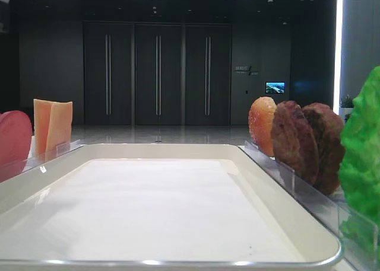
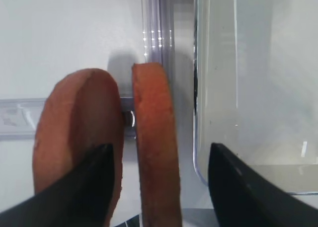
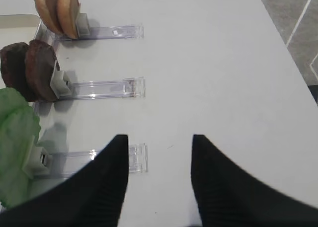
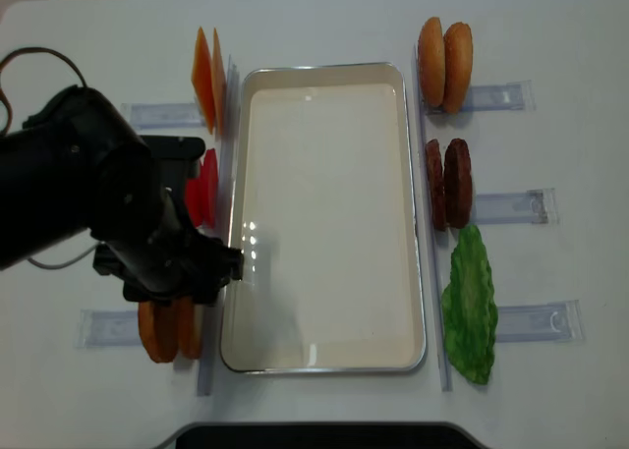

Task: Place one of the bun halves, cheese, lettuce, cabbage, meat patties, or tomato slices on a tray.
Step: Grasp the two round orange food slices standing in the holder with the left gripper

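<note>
The large cream-white rectangular tray (image 4: 324, 218) with its raised glossy rim lies in the middle of the white table (image 4: 550, 36), nothing on its liner. The left gripper (image 2: 159, 162) hangs with its black fingers (image 2: 84, 187) spread wide, straddling the inner of two orange-brown round bun halves (image 2: 155, 147) that stand on edge in a clear plastic holder (image 4: 108, 326) just left of the tray's near left corner; the outer half stands against the left finger. The bulky black left arm (image 4: 79, 203) covers part of the pinkish-red tomato slices (image 4: 203, 198); farther off stand the yellow-orange cheese squares (image 4: 206, 79). Right of the tray, far to near: two more golden buns (image 4: 444, 51), the dark brown rough meat patties (image 4: 448, 184), the ruffled green lettuce (image 4: 470, 307). The right gripper (image 3: 159, 147) hovers over bare table, fingers apart, empty.
</note>
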{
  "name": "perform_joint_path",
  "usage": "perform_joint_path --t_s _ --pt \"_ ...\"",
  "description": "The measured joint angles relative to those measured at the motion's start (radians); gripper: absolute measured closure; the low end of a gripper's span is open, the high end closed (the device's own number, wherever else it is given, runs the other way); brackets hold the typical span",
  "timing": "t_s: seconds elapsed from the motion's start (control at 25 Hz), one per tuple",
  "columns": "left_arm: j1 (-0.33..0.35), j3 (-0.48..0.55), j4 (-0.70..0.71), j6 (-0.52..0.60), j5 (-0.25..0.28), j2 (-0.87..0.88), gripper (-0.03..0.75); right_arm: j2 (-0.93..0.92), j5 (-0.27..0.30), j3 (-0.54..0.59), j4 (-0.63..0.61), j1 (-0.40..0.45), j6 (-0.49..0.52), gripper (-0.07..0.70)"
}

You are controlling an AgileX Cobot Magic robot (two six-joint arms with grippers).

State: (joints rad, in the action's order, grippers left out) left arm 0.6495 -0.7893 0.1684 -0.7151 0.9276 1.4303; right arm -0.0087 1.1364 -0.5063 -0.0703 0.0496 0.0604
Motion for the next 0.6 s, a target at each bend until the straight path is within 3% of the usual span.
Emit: perform_joint_path --t_s 0.44,0.6 --pt "0.0 -0.001 0.004 0.0 -0.014 0.035 0.254 0.0 0.0 0.0 0.0 0.0 0.0 0.342" --pt "0.0 -0.001 -0.003 0.0 -0.02 0.035 0.308 0.0 0.0 0.0 0.0 0.0 0.0 0.342"
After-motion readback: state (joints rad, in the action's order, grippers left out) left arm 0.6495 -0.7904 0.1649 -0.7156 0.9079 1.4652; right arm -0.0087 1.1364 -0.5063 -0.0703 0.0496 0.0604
